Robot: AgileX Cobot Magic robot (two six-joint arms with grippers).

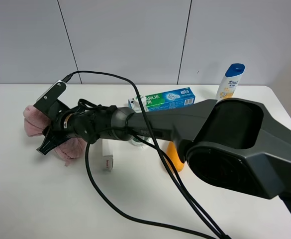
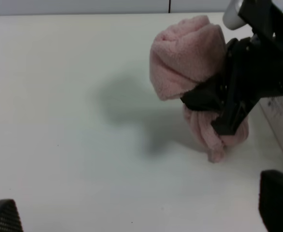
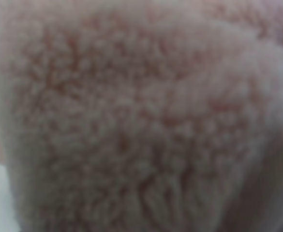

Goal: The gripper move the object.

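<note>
White tabletop, grey panelled wall, right end effector gripping pink towel

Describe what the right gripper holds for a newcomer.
On the white table, follow the black arm to its tip at far left. The right gripper pinches a pink towel bundle at its waist: the only fuzzy thing, unlike the toothpaste box and shampoo bottle.

Pink fuzzy towel bundle, bow-shaped, waist clamped in right gripper.
</note>
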